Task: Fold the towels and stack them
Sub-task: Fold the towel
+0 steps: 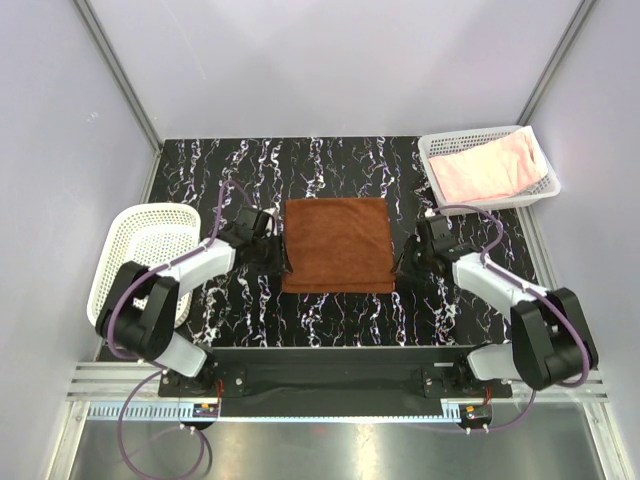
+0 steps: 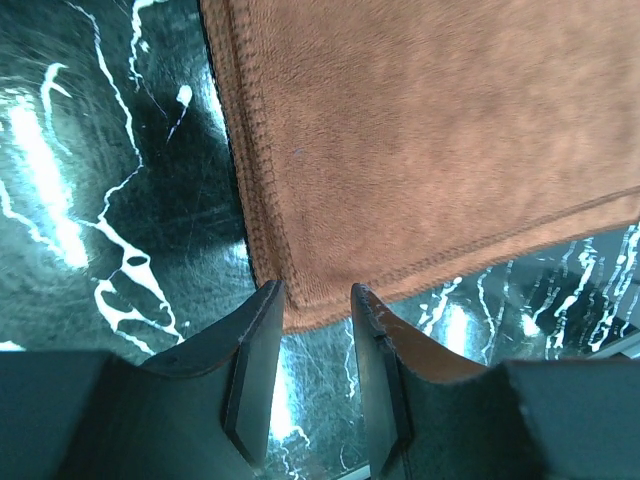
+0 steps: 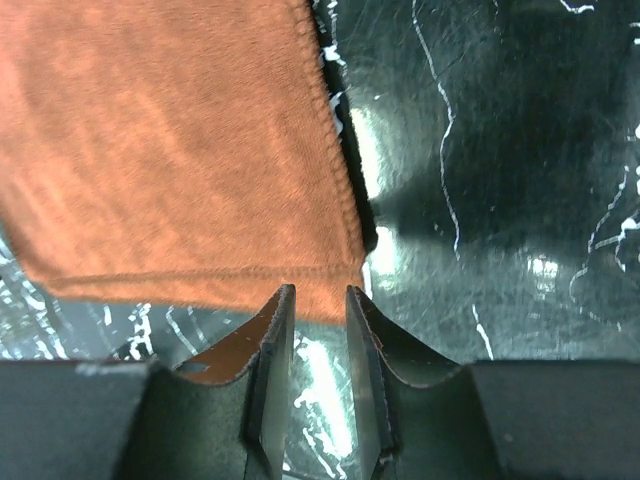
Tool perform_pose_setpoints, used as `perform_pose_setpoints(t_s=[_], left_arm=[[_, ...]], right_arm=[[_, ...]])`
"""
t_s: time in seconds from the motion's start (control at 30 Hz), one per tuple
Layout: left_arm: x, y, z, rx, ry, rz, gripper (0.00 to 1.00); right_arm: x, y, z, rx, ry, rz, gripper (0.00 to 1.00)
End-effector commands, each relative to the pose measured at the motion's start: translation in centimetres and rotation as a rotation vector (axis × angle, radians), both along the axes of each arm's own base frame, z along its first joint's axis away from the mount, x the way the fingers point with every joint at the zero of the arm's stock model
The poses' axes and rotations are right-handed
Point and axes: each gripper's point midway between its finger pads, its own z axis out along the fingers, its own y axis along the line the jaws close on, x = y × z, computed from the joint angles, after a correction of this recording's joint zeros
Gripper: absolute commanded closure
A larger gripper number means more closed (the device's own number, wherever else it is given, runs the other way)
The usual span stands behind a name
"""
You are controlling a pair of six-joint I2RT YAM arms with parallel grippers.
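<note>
A rust-brown towel [image 1: 335,243] lies flat in the middle of the black marbled table. My left gripper [image 1: 278,262] is at its near-left corner and my right gripper [image 1: 400,265] at its near-right corner. In the left wrist view the gripper [image 2: 315,290] is open a little, and the towel [image 2: 430,130] corner lies at the fingertips, not pinched. In the right wrist view the gripper [image 3: 320,290] is likewise open a little at the towel [image 3: 170,150] corner. A pale pink towel [image 1: 490,168] lies crumpled in the back-right basket. The white towel is not in view.
A white mesh basket [image 1: 470,133] stands at the back right corner holding the pink towel. Another white mesh basket [image 1: 140,250] hangs off the table's left edge, beside the left arm. Grey walls close in the back and sides.
</note>
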Motion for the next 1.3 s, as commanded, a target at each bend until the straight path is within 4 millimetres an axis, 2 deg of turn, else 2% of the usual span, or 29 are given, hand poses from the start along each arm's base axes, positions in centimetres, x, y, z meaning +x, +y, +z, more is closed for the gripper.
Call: perform_pose_setpoints(t_s=[0.0,0.23,0.37,0.8,1.07,1.27], left_arm=[[0.9,-1.2,0.4,-0.051,-0.029,-0.015,0.61],[0.4,-0.8,-0.5,-0.030,0.000,-0.011,0.62],[0.0,-0.7,-0.8,-0.034,0.002,-0.013,0.62],[-0.4,-1.0,-1.5,-0.049,0.019,-0.020,0.68],[-0.4,-1.0,-1.5,-0.051,0.019,-0.023,0.77],[-0.9,-0.6,-1.9,-0.035,0.033,-0.012,0.78]], right_arm=[[1.1,-0.3,-0.2,-0.050,-0.008,0.012,0.66],[1.3,-0.7,-2.5,-0.094,0.037,0.013,0.66],[1.3,-0.8,-3.2,-0.101,0.042,0.003,0.66],[1.5,-0.7,-3.2,-0.093,0.034,-0.004,0.66],[1.6,-0.4,-3.6,-0.075,0.032,0.005,0.72],[1.6,-0.3,-3.7,-0.074,0.035,0.010,0.72]])
